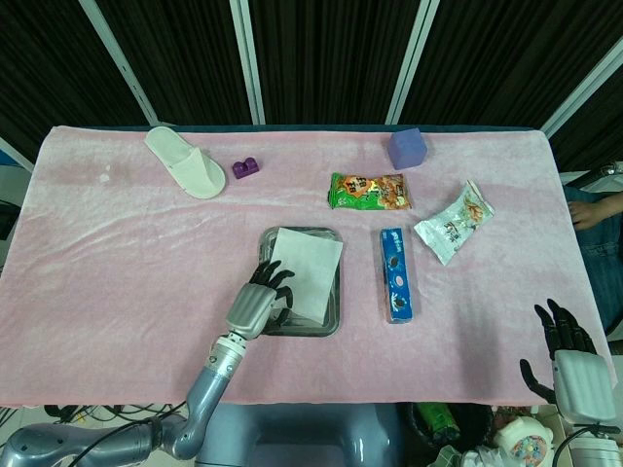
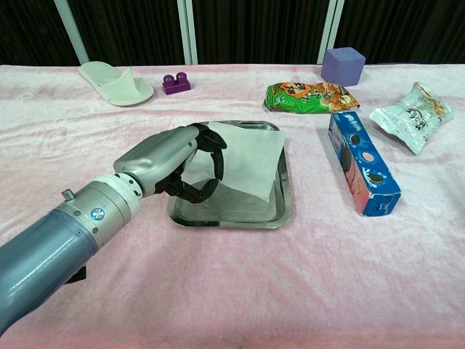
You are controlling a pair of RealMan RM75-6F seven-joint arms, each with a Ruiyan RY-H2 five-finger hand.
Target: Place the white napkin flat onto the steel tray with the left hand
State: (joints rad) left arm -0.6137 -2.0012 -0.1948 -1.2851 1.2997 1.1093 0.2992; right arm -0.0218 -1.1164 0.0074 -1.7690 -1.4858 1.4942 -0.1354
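The white napkin lies spread over the steel tray, its right edge reaching the tray's right rim. My left hand is over the tray's left part and pinches the napkin's left corner between thumb and fingers. That corner looks slightly lifted. My right hand hangs off the table's front right corner, fingers spread, holding nothing; the chest view does not show it.
A blue biscuit box lies just right of the tray. Behind it are a green snack bag, a white packet and a purple cube. A white slipper and purple brick sit far left.
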